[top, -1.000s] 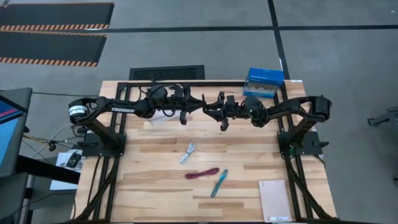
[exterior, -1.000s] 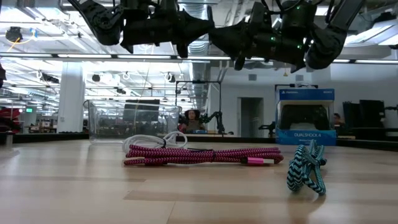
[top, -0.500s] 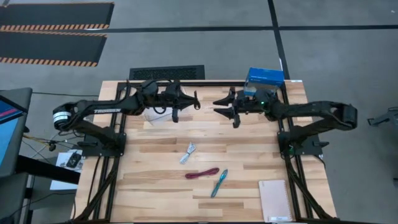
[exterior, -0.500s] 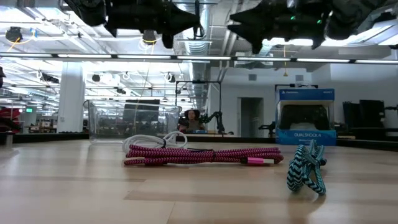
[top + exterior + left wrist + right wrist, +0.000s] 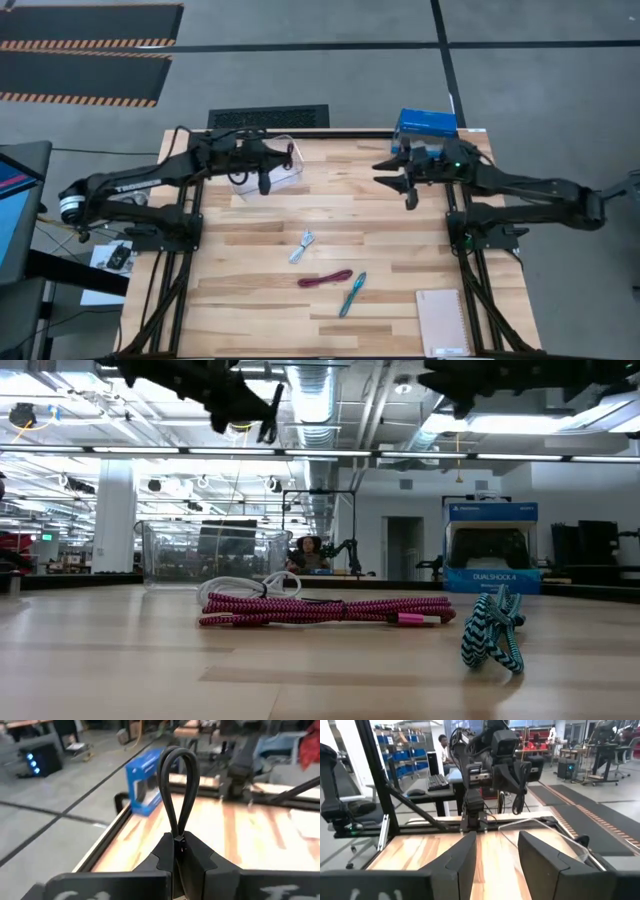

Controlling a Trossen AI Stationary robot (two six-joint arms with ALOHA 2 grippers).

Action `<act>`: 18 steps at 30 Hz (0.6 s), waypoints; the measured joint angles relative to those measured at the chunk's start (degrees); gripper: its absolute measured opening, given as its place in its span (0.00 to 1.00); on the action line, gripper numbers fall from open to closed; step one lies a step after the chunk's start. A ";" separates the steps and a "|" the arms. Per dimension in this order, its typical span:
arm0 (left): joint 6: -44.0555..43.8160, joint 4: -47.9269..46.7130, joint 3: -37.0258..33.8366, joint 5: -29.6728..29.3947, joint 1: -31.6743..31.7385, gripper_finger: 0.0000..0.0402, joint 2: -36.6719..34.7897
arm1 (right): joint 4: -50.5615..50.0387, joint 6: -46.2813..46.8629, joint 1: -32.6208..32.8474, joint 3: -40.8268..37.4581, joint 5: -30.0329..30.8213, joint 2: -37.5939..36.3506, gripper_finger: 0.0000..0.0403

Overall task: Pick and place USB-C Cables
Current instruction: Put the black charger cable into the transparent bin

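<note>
I see the wooden table (image 5: 260, 270) from above, and I place everything by the clear plastic bin (image 5: 270, 172) at its far edge. My left gripper (image 5: 264, 186) hovers over that bin's near side, fingers pressed together on a black cable (image 5: 176, 785) whose loop stands up between them in the left wrist view; I judge it sits there so the cable can drop into the bin. My right gripper (image 5: 409, 197) hangs well to the bin's right, near a blue box (image 5: 424, 127), fingers apart and holding nothing, probably kept clear of the drop. Nearer me than the bin, three cables lie loose on the wood: a white-grey cable (image 5: 303, 244) closest to it, a maroon cable (image 5: 325, 278) beyond that, and a teal braided cable (image 5: 352, 293) just beside the maroon one. A notebook (image 5: 442, 322) lies farthest from the bin.
</note>
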 joint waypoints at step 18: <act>1.54 -15.43 0.11 -7.32 11.77 0.00 5.03 | -14.42 -0.13 0.02 0.00 1.29 -7.98 0.39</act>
